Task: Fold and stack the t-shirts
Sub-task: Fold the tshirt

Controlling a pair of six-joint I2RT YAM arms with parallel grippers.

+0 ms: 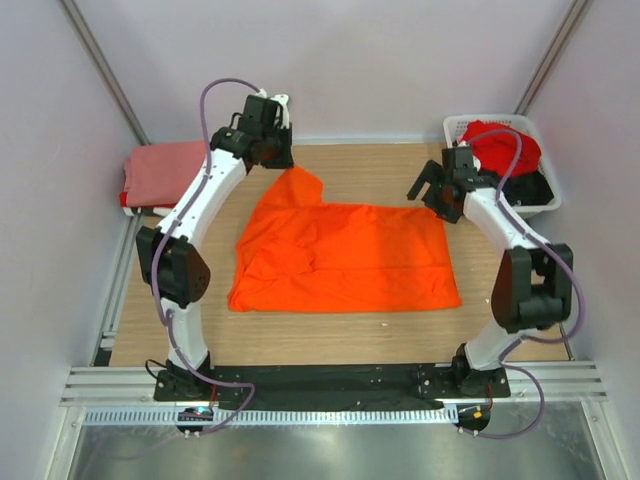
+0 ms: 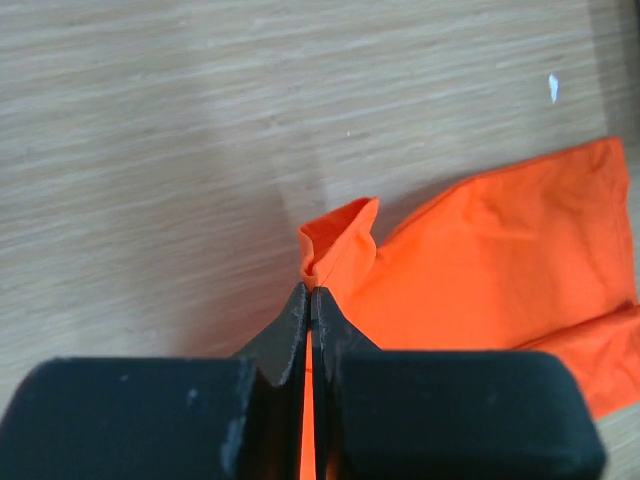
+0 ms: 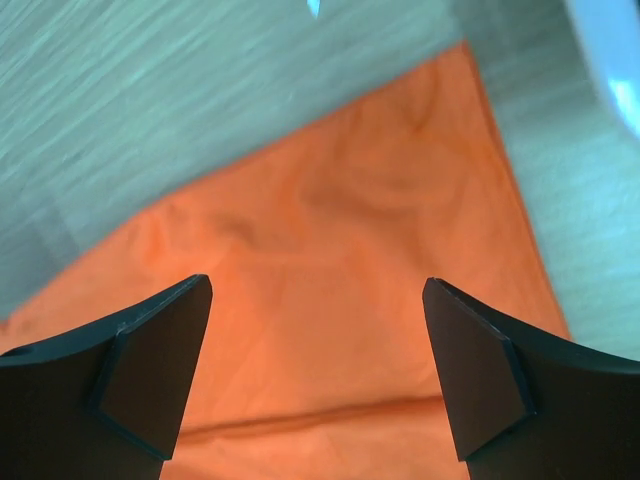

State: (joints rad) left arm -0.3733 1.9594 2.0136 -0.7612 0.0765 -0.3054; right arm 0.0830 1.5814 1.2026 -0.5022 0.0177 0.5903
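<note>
left claw (image 2: 311, 295): clenched on orange shirt (image 1: 345, 260) corner, upper centre | right claw (image 3: 316, 283): released, over shirt's upper-right corner | shirt on tabletop (image 1: 300, 340)

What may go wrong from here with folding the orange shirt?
1. The left end effector is shut on only a thin fold at a corner of the orange t-shirt; this fold may slip out when pulled.
2. The right end effector is open above the other far corner and holds nothing, so a pull from one side alone would likely drag and wrinkle the cloth.
3. The white basket stands close to that end effector; a wide swing might bump it.
</note>
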